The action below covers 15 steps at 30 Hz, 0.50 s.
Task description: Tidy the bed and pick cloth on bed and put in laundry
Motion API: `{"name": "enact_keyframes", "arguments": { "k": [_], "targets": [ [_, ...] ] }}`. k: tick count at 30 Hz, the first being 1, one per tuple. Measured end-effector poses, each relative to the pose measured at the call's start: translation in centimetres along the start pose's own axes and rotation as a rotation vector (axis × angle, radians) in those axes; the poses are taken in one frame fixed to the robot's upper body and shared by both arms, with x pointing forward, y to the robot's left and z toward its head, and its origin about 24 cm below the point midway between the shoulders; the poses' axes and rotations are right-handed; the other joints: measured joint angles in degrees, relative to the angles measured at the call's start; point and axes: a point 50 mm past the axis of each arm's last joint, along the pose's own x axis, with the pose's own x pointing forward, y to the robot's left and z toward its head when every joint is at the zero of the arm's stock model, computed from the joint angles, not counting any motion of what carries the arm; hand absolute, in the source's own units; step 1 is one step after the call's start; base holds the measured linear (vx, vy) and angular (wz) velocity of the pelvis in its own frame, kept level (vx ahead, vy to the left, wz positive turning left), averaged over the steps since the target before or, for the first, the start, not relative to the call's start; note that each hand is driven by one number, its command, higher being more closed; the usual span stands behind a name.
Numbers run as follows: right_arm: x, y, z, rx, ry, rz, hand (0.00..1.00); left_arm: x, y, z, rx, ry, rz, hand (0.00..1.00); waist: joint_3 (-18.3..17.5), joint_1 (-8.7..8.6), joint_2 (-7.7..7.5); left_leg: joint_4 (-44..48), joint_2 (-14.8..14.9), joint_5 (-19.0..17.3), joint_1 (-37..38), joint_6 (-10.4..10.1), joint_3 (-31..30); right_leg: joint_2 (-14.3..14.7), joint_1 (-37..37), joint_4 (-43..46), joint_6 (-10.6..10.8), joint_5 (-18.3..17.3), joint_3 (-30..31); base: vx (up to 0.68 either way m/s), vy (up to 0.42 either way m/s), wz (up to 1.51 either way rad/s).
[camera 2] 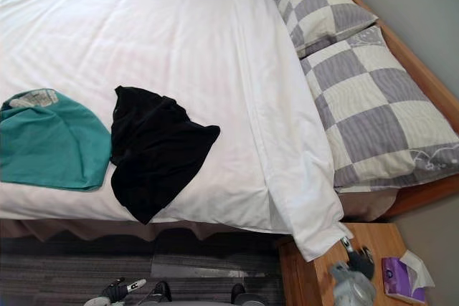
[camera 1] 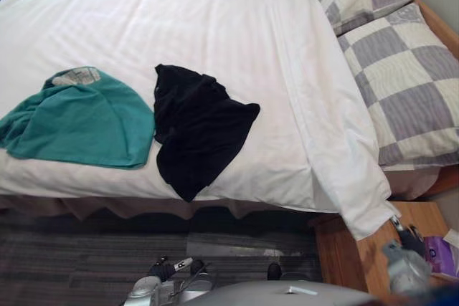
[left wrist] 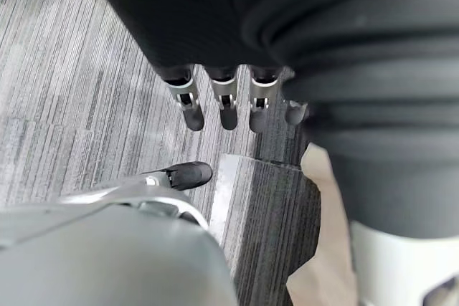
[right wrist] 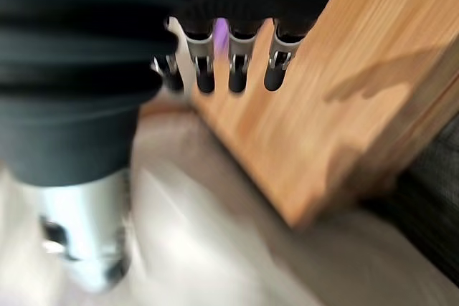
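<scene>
Left eye view: left robot hand (camera 1: 169, 270) hangs low over the grey carpet (camera 1: 72, 256), and the right robot hand (camera 1: 410, 240) is by the wooden nightstand (camera 1: 341, 256), near a purple tissue box (camera 1: 439, 254). The black cloth (camera 1: 193, 130) lies crumpled on the white bed (camera 1: 143, 19), well apart from both hands. A teal cloth (camera 1: 79, 123) sits just beside it on the left hand's side, and the checked pillows (camera 1: 409, 77) are over on the right hand's side. Right eye view, same layout. Left wrist view: fingers (left wrist: 228, 109) straight and relaxed, holding nothing, carpet past them. Right wrist view: fingers (right wrist: 238, 69) straight too, empty, nightstand wood just past the tips.
</scene>
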Motion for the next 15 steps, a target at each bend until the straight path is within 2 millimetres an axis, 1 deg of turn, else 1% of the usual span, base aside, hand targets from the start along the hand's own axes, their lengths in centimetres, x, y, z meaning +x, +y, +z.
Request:
{"name": "enact_keyframes", "arguments": {
  "k": [2,3,5,6,8,10,11,12,13,14,15],
  "targets": [
    [-0.1,-1.3,1.4,0.036,-0.07,-0.042,0.0,0.0,-0.1,0.1,-0.004,-0.004,-0.003,0.0,-0.08,-0.51,0.01,-0.01,0.48,-0.18,0.4,-0.04,0.24,0.48,-0.18,0.54,-0.02,0.01,0.46,-0.06,-0.041,-0.16],
    [-0.1,-1.3,2.9,0.048,-0.128,-0.03,0.0,0.0,-0.2,-0.1,-0.013,0.001,-0.005,0.0,-0.16,-0.58,-0.05,-0.01,0.72,-0.53,0.84,-0.47,0.87,0.75,-0.29,0.85,-0.02,0.0,1.14,-0.06,-0.031,-0.23],
    [-0.2,-0.8,4.4,0.047,-0.188,0.006,0.0,0.0,-0.4,-0.2,-0.023,0.005,-0.011,0.0,-0.38,-0.61,-0.09,-0.01,0.68,-0.5,0.77,-0.46,1.29,0.72,-0.69,0.9,-0.03,-0.11,1.51,-0.08,-0.023,-0.15],
    [-0.3,-0.3,5.4,0.049,-0.229,0.039,1.0,0.0,-0.4,-0.2,-0.023,0.004,-0.011,0.0,-0.41,-0.62,-0.13,-0.01,0.56,-0.42,0.56,-0.33,1.28,0.59,-1.02,1.08,-0.04,-0.35,1.52,-0.09,-0.019,-0.04],
    [-0.3,0.4,6.5,0.036,-0.262,0.097,1.0,-0.1,-0.4,-0.6,-0.024,0.012,-0.009,0.0,-0.5,-0.67,-0.22,-0.01,0.27,-0.23,0.4,-0.05,1.15,0.37,-1.25,1.42,0.23,-1.19,1.49,-0.08,-0.013,0.04],
    [-0.4,1.4,7.0,0.022,-0.265,0.175,1.0,-0.3,-0.2,-1.3,-0.019,0.031,-0.004,0.0,-1.32,-0.82,-0.59,-0.01,-0.09,-0.16,-0.1,0.09,0.81,0.02,-1.85,1.42,0.35,-1.46,1.37,-0.05,0.004,0.1],
    [-0.6,2.4,7.4,0.013,-0.269,0.242,1.0,-0.4,-0.1,-1.6,-0.017,0.041,-0.002,0.0,-1.62,-0.83,-0.46,-0.01,-0.43,-0.19,-0.28,0.15,0.5,-0.32,-1.97,1.4,0.41,-1.51,1.23,-0.01,0.028,0.13],
    [-1.0,4.0,7.8,0.021,-0.269,0.334,1.0,-0.4,0.0,-1.9,-0.013,0.051,0.001,0.0,-1.55,-0.84,-0.6,-0.01,-0.86,-0.27,-0.44,0.38,0.18,-0.77,-1.98,1.37,0.57,-1.59,1.19,0.0,0.035,0.11],
    [-1.2,4.7,7.9,0.032,-0.265,0.377,1.0,-0.4,0.0,-2.0,-0.008,0.054,0.001,0.0,-1.49,-0.81,-0.71,0.0,-1.07,-0.28,-0.54,0.55,0.0,-0.95,-1.98,1.36,0.64,-1.61,1.15,0.01,0.032,0.15],
    [-1.5,6.3,8.0,0.059,-0.249,0.458,1.0,-0.5,0.1,-2.0,0.015,0.058,0.003,0.0,-1.45,-0.71,-0.99,0.01,-1.55,-0.25,-1.02,0.67,-0.46,-1.41,-2.16,1.37,1.0,-1.73,0.74,0.02,0.032,0.16],
    [-1.7,7.2,8.1,0.083,-0.244,0.503,1.0,-0.4,0.2,-1.9,0.026,0.059,0.002,0.0,-1.34,-0.71,-1.13,0.02,-1.8,-0.23,-1.4,0.74,-0.66,-1.68,-2.31,1.37,1.19,-1.74,0.49,0.03,0.043,0.25]
  ]
}}
